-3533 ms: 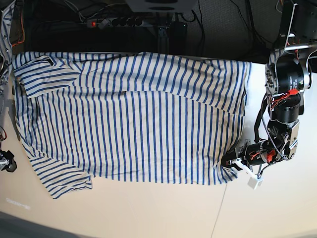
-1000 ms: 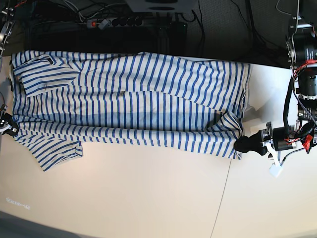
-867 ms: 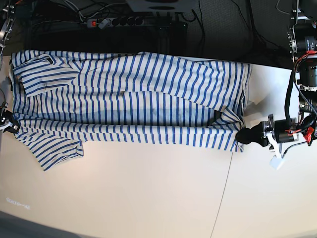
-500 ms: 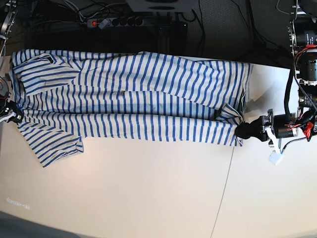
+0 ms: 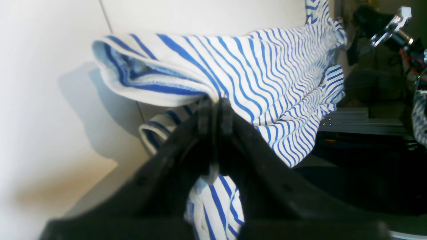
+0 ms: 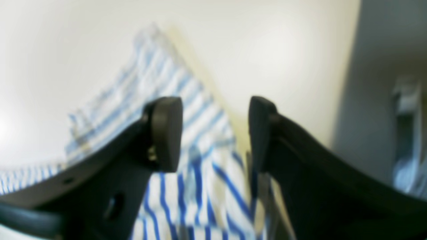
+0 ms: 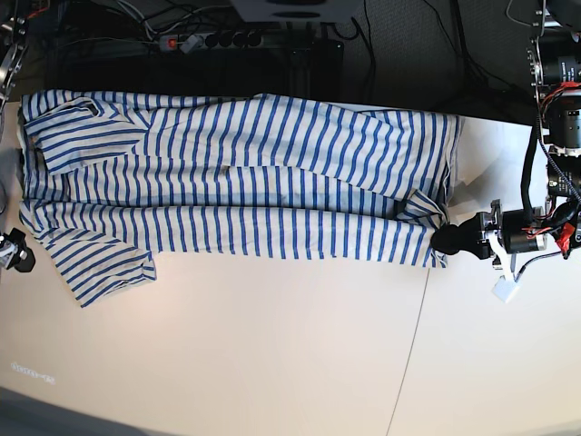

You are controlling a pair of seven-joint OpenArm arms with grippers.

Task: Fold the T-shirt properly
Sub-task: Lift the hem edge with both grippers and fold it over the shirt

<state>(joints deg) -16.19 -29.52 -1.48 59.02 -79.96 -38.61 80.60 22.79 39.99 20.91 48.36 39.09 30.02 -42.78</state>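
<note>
T-shirt [image 7: 245,182]: a soft, cream-white knit crossed all over by thin blue stripes is laid out long and flat on the table; its lower long edge has been doubled over into a narrow band, and one short sleeve [image 7: 104,272] is splayed out beside the right gripper.
Hem corner [image 5: 150,76]: a rolled, layered lip of cloth with a ribbed edge is held well above the surface by the left gripper, and a soft shadow is cast beneath it.
Left gripper [image 5: 214,111]: its matte black, ridged fingertips are pressed together on the striped fabric; a fold is pinched between them, and more cloth is bunched under the jaws.
Right gripper [image 6: 215,133]: its rounded black pads are spread well apart with nothing between them; blurred striped cloth is seen below and beyond the gap, not clasped. In the base view this gripper [image 7: 13,256] is seen just off the shirt's edge, near the sleeve.
Table [image 7: 272,354]: a smooth, pale, matte top with a thin seam line running across it, near the left gripper.
Power strip [image 7: 213,40]: a dark, long bar with cables is set beyond the shirt's far edge, well apart from both grippers.
</note>
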